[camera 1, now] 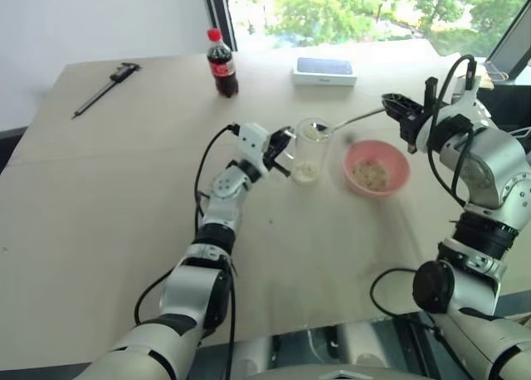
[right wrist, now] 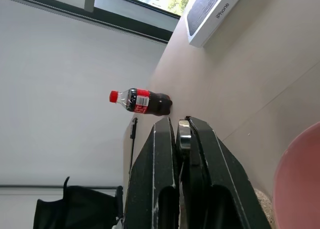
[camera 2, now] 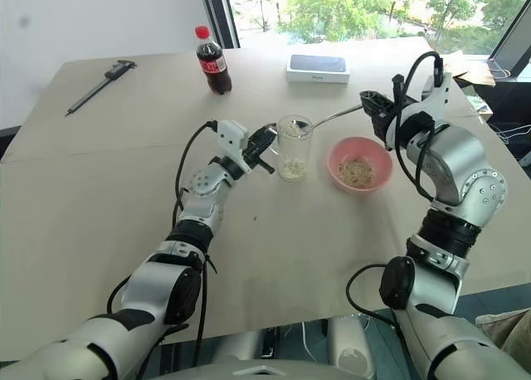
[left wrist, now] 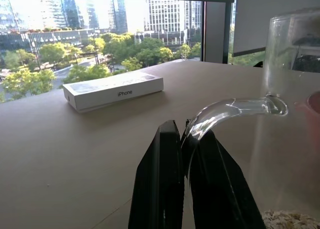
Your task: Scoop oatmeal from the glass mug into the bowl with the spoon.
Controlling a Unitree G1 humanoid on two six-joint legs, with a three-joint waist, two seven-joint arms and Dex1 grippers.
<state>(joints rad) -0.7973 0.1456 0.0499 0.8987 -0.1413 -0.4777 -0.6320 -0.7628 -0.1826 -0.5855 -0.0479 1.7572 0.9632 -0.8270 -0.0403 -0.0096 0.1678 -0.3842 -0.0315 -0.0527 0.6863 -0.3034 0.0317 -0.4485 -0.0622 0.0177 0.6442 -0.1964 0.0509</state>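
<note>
Pinched between the right gripper's (camera 2: 371, 103) closed fingers, the spoon (camera 2: 332, 116) reaches its tip over the glass mug (camera 2: 293, 148), whose handle the left gripper (camera 2: 267, 139) clamps, just beside the pink bowl (camera 2: 358, 164) holding oatmeal (camera 2: 357, 172).

Bright daylight pours in from the window (camera 1: 348, 7) behind the desk (camera 1: 108, 197), washing its far edge pale with glare and leaving only soft, faint shadows, while in both wrist views the black fingers (left wrist: 160, 189) close to the lens look sharp.
</note>
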